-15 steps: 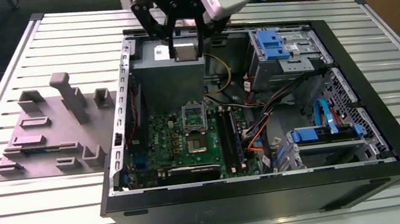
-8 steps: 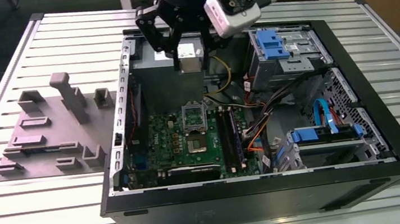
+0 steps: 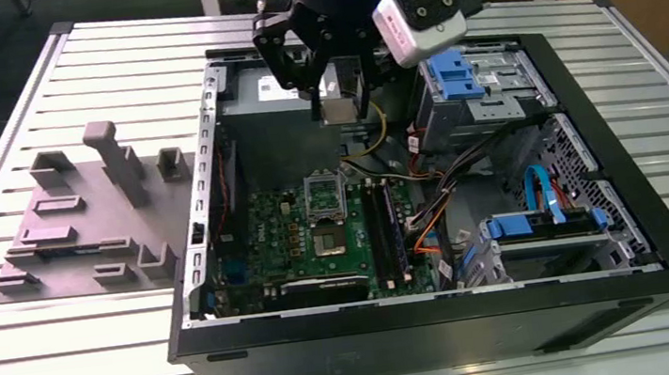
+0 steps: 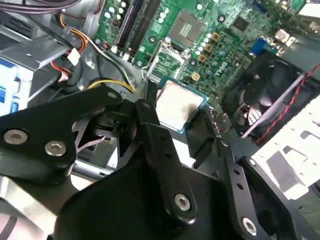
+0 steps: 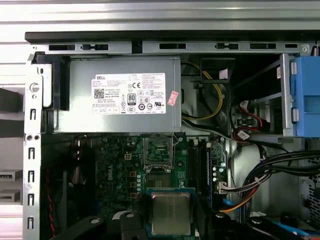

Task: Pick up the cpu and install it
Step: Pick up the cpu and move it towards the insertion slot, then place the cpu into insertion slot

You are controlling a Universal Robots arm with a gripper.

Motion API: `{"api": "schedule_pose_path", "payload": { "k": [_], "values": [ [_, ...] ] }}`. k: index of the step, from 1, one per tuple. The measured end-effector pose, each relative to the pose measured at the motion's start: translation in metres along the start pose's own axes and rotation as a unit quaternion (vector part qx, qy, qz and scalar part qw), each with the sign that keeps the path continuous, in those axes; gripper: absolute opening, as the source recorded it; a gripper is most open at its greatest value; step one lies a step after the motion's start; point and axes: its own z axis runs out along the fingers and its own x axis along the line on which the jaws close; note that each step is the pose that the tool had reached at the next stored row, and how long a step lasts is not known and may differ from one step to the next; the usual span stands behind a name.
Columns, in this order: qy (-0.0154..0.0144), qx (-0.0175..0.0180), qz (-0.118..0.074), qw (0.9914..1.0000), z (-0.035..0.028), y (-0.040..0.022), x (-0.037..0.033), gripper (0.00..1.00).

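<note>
The cpu [image 4: 178, 104], a flat square chip with a silver top and pale rim, sits between my gripper's [image 4: 177, 114] black fingers [image 4: 149, 117], which are shut on its edges. In the first wrist view the cpu [image 5: 171, 212] hangs above the green motherboard [image 5: 117, 167], short of the open socket [image 5: 159, 181] and its raised metal frame [image 5: 158, 149]. The exterior view has my gripper [image 3: 338, 102] high over the open computer case, above the far end of the motherboard and beyond the socket [image 3: 327, 215].
A grey power-supply box [image 5: 120, 95] with a white label lies beyond the socket. Blue drive cages [image 3: 460, 69], cable bundles [image 3: 438, 204] and a black fan [image 4: 265, 95] crowd the case. A grey fixture block [image 3: 86, 225] stands at the exterior view's left.
</note>
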Motion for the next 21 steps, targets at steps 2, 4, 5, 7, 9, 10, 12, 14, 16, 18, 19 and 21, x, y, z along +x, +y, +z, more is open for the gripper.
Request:
{"api": "schedule_pose_path", "payload": {
  "k": [2, 4, 5, 7, 9, 10, 12, 14, 16, 18, 19, 21],
  "values": [
    [0.0000, 0.0002, 0.000, 1.00000, 0.0000, 0.0000, -0.0003, 0.47],
    [0.0000, 0.0003, 0.000, 1.00000, 0.0000, 0.0001, -0.0007, 0.47],
    [0.0000, 0.0002, 0.000, 1.00000, 0.0000, 0.0001, -0.0011, 0.47],
    [0.0000, 0.0002, 0.000, 1.00000, 0.0000, 0.0001, -0.0011, 0.47],
    [0.0000, 0.0002, 0.000, 1.00000, 0.0004, -0.0003, -0.0012, 0.47],
    [0.0000, 0.0002, 0.000, 1.00000, 0.0010, -0.0006, -0.0012, 0.47],
    [0.0000, 0.0003, 0.000, 1.00000, 0.0022, -0.0013, -0.0012, 0.47],
    [0.0001, 0.0002, 0.000, 1.00000, 0.0037, -0.0018, -0.0011, 0.47],
    [0.0007, 0.0003, 0.000, 1.00000, 0.0050, -0.0025, -0.0012, 0.47],
    [0.0008, 0.0003, 0.000, 1.00000, 0.0052, -0.0026, -0.0011, 0.47],
    [0.0008, 0.0004, 0.000, 1.00000, 0.0052, -0.0026, -0.0011, 0.47],
    [0.0008, 0.0002, 0.000, 1.00000, 0.0060, -0.0028, -0.0011, 0.47]
  ]
}}
